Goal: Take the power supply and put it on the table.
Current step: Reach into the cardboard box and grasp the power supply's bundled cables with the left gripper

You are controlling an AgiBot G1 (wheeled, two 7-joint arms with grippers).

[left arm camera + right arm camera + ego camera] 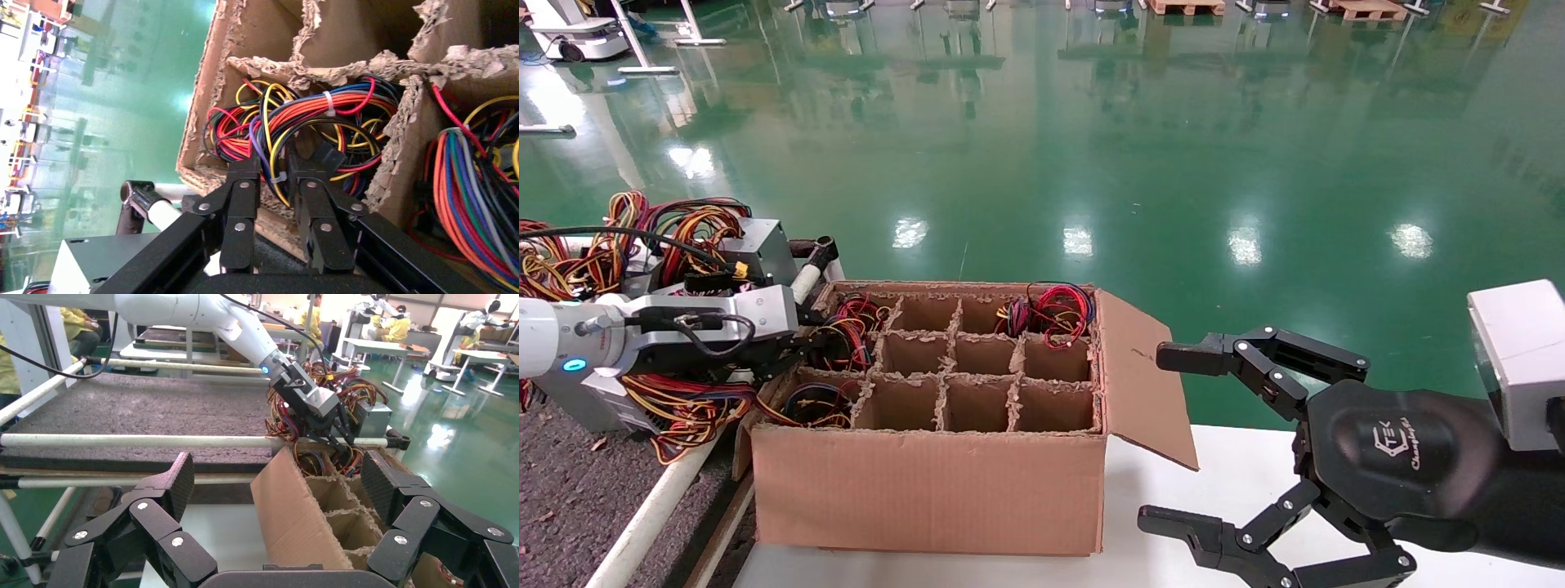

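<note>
A power supply's bundle of red, yellow, black and blue wires (847, 325) (309, 116) fills the back left cell of the cardboard box (928, 490); its metal body is hidden below. My left gripper (807, 343) (273, 162) reaches into that cell from the left, closing on a few of these wires. More power supplies (762, 249) lie on the dark grey table (568, 490) (134, 410) to the left. Off to the right of the box, my right gripper (1169, 437) (278, 478) hangs open and holds nothing.
Wire bundles also fill the front left cell (813, 404) and a back cell (1050, 314). The box has a flap (1144, 384) hanging open on its right and stands on a white tabletop (1238, 465). A white tube rail (658, 498) separates it from the dark table.
</note>
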